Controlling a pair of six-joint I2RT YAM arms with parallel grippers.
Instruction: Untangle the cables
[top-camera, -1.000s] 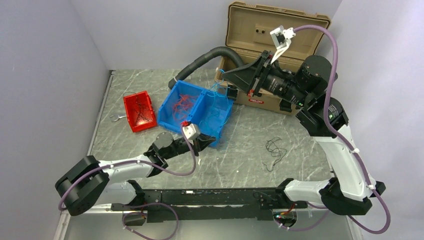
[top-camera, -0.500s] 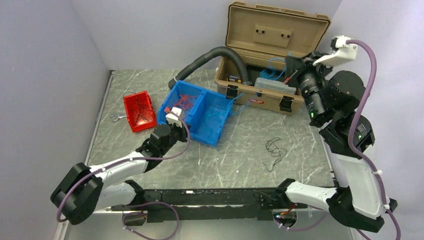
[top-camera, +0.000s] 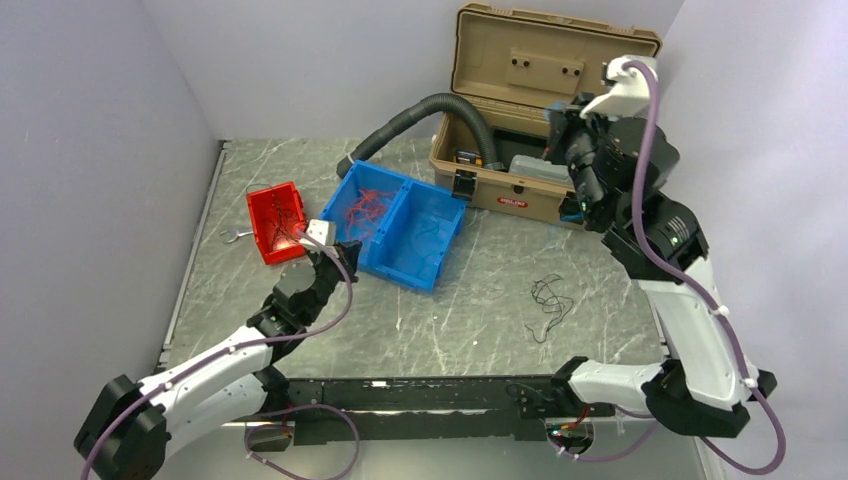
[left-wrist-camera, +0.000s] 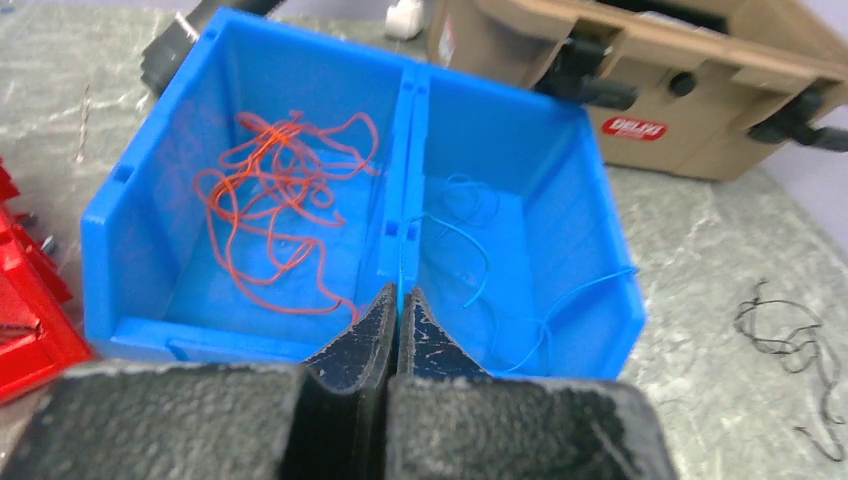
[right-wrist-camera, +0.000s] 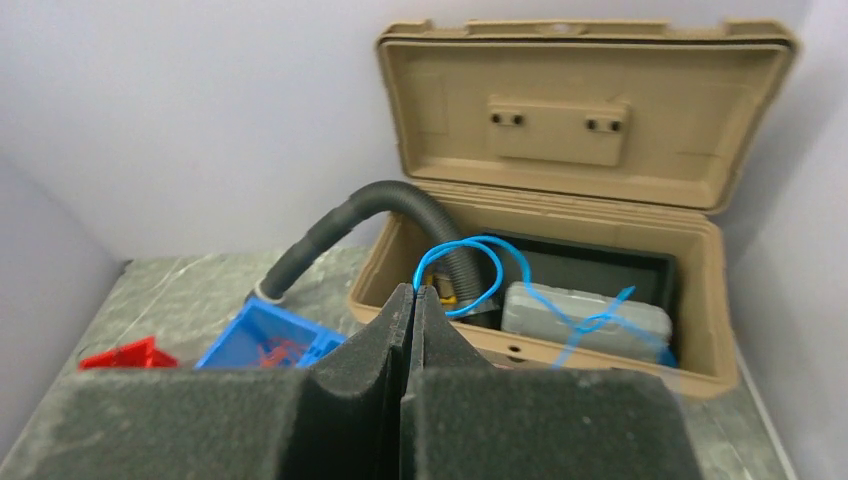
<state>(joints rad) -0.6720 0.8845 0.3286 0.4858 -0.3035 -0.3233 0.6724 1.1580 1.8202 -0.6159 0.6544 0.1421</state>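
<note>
A tangle of red cables (top-camera: 362, 205) lies in the left half of the blue bin (top-camera: 437, 280); thin blue cables (top-camera: 425, 235) lie in the right half. A small black tangle (top-camera: 548, 300) lies on the table to the right. My left gripper (top-camera: 342, 252) is shut on a thin blue cable, just in front of the bin's near wall; in its wrist view its gripper (left-wrist-camera: 398, 296) lines up with the bin's divider. My right gripper (top-camera: 556, 112) is raised over the open toolbox and is shut (right-wrist-camera: 413, 291) on a blue cable (right-wrist-camera: 583, 326) that loops out from the tips.
A tan toolbox (top-camera: 545, 70) stands open at the back right, with a thick grey hose (top-camera: 420, 110) running out of it. A small red bin (top-camera: 264, 200) and a wrench (top-camera: 233, 235) lie left of the blue bin. Walls close in on the left and right.
My right arm swung to the right, carrying the blue cable. My left arm drew back to the left along the bin's front.
</note>
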